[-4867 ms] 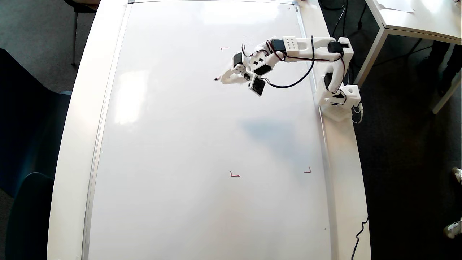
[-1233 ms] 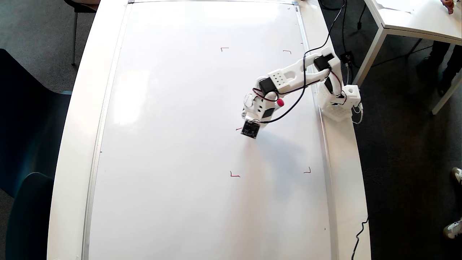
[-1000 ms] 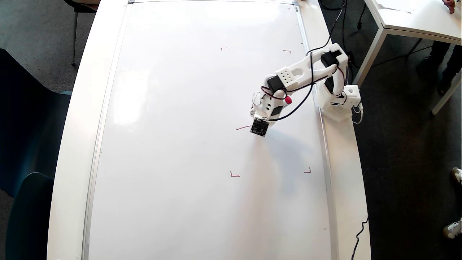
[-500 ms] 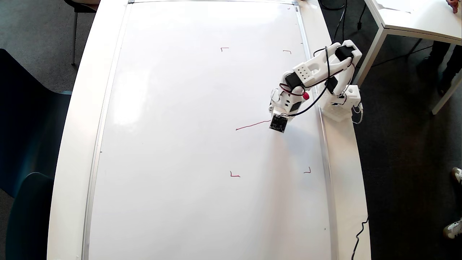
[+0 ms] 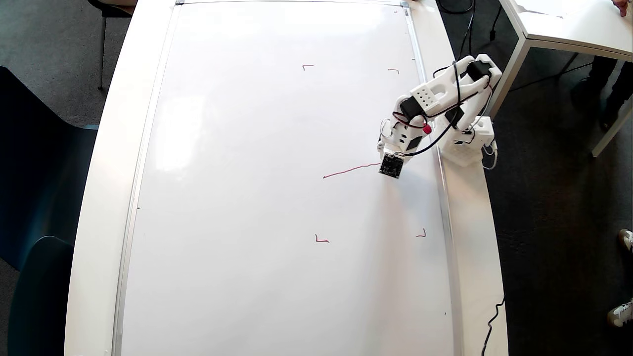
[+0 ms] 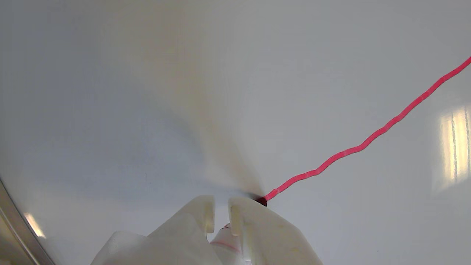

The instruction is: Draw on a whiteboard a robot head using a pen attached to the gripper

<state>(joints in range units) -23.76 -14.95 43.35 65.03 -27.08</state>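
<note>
White plastic pincer (image 6: pixel 220 208) grips the pen (image 6: pixel 225 239), its tip touching the glossy whiteboard (image 5: pixel 247 198) near the right edge, ending one wavy red line (image 5: pixel 351 170).

Glossy whiteboard (image 5: pixel 247 198), one wavy red line (image 5: pixel 351 170), pen (image 6: pixel 261 201) tip touching

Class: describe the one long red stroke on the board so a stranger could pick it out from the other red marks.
Start at the whiteboard and go to the white arm at its right edge in the overhead view. The wavy red line runs leftward from the tool. Unlike the four tiny corner marks, it is long and slanted.
</note>
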